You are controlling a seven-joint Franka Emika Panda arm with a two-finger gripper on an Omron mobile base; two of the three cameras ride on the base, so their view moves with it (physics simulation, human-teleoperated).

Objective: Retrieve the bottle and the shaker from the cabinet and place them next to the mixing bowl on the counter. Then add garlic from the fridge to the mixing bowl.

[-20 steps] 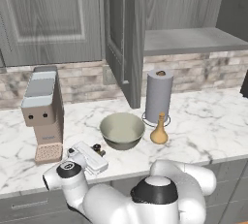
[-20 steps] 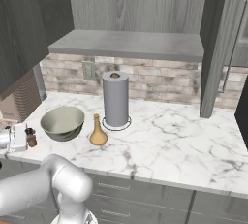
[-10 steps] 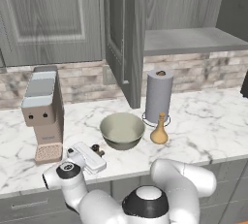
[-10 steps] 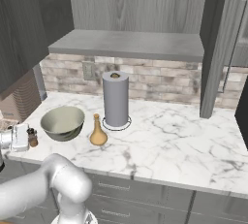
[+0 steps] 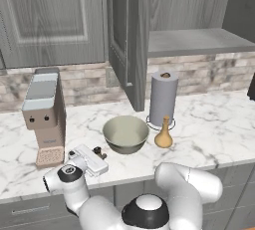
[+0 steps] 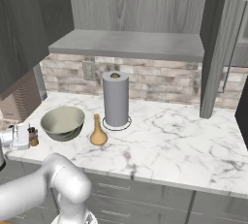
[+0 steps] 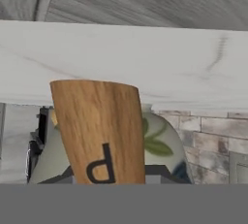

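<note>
The wooden shaker (image 7: 99,131), marked with a dark letter, fills the middle of the hand view, very close to the camera. My gripper (image 5: 97,153) is shut on the shaker (image 5: 100,152), low over the marble counter (image 5: 209,124), just left of the grey-green mixing bowl (image 5: 126,133). From the right base view the gripper (image 6: 22,136) and the small dark shaker (image 6: 33,137) stand beside the bowl (image 6: 62,122). The tan gourd-shaped bottle (image 5: 163,135) stands upright on the bowl's right side, also seen as the bottle (image 6: 98,132). The fridge and the garlic are out of view.
A coffee machine (image 5: 45,119) stands at the back left, close to my hand. A grey paper towel roll (image 5: 163,94) is behind the bottle. The open cabinet door (image 5: 127,40) hangs over the counter, with the bare shelf (image 5: 199,42) beside it.
The gripper and shaker stay at the same spot beside the bowl. Only the arm's lower body has shifted a little at the bottom of the left base view.
</note>
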